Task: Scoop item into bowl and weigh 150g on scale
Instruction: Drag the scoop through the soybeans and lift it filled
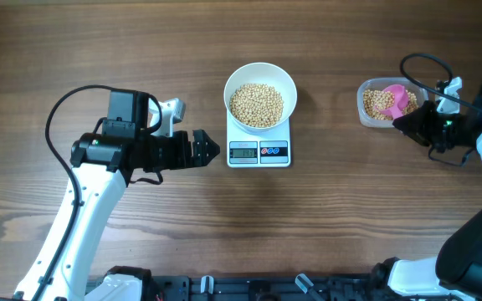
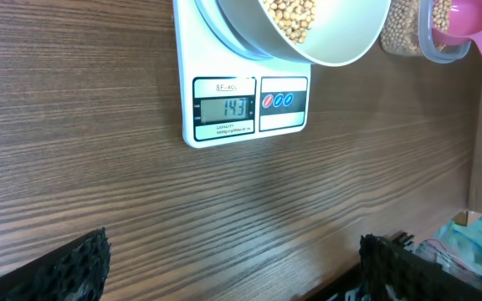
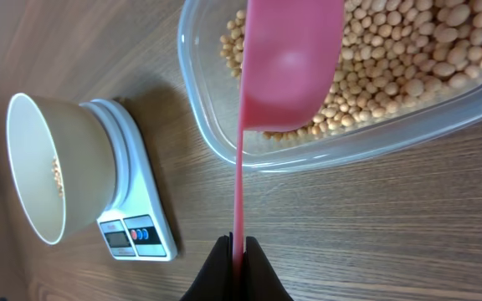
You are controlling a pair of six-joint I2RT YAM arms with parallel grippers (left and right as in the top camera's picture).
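Left pincer [image 1: 214,151]: I am holding it spread wide and gripping nothing, with its tips hovering over the wooden table [image 1: 99,42].
Right pincer [image 3: 238,251]: I am pressing it together on the thin handle of the pink scoop [image 3: 291,58], pinching the handle at its near end.
Scale [image 2: 241,109]: the white digital scale is sitting just ahead of my left pincer's tips and apart from them. Its front panel is facing that pincer and its display is showing 143.
Bowl [image 1: 234,84]: the round white bowl is resting on top of the scale, beyond the display as seen from my left pincer.
Soybeans [image 1: 256,104]: a heap of them is lying in the bowl, and more are lying in the tub ahead of my right pincer.
Tub [image 1: 363,113]: the clear plastic tub is sitting straight ahead of my right pincer, just past its tips.
Scoop cup: it is reaching out from my right pincer over the soybeans in the tub. I cannot tell whether it is touching them.
Scale and bowl from the right: both are standing well apart from my right pincer, off to its left side.
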